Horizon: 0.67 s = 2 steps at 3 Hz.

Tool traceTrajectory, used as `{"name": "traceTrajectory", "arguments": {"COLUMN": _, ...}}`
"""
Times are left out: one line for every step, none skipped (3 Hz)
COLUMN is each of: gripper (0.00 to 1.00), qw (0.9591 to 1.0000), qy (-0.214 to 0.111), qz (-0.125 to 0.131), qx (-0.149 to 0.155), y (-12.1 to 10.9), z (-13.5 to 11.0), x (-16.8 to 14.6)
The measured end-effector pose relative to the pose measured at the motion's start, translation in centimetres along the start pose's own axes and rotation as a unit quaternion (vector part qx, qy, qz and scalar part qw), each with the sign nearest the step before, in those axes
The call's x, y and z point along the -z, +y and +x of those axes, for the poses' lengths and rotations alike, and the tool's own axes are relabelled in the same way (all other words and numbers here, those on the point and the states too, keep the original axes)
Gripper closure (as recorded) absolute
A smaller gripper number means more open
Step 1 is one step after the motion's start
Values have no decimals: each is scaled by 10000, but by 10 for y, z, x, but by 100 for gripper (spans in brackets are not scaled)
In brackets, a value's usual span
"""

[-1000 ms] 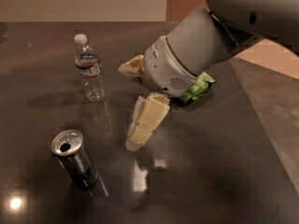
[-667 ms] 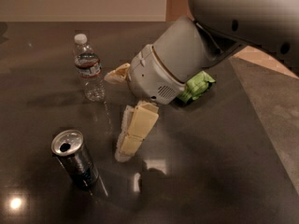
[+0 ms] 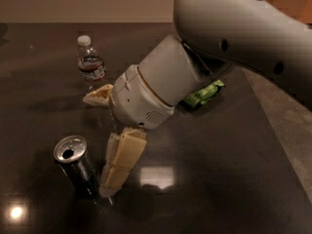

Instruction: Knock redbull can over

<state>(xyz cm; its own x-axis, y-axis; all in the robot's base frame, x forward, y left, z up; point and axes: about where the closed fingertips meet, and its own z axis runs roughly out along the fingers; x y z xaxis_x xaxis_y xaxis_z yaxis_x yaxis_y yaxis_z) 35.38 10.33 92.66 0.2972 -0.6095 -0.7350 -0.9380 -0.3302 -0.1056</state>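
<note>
The redbull can stands upright on the dark table at the front left, its silver top with the pull-tab hole facing up. My gripper hangs from the big white arm just right of the can. Its fingers are spread wide apart and hold nothing. The lower cream finger points down at the table, with its tip right beside the can's base, touching or almost touching it. The other finger sticks out to the left, above and behind the can.
A clear plastic water bottle with a white cap stands at the back left. A green snack bag lies behind the arm on the right. The table's right edge runs along a lighter floor strip.
The arm has swung down and to the left. The lower finger has moved from mid-table to right beside the can. The can still stands upright in the same spot.
</note>
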Motion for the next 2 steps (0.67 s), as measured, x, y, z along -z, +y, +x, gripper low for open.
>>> {"name": "traceTrajectory", "arguments": {"gripper": 0, "qw": 9999, "qy": -143, "qz": -64, "qx": 47, "y": 10, "z": -11, "x": -14}}
{"name": "traceTrajectory", "arguments": {"gripper": 0, "qw": 9997, "qy": -256, "qz": -66, "qx": -8, "y": 9, "z": -14, "x": -25}}
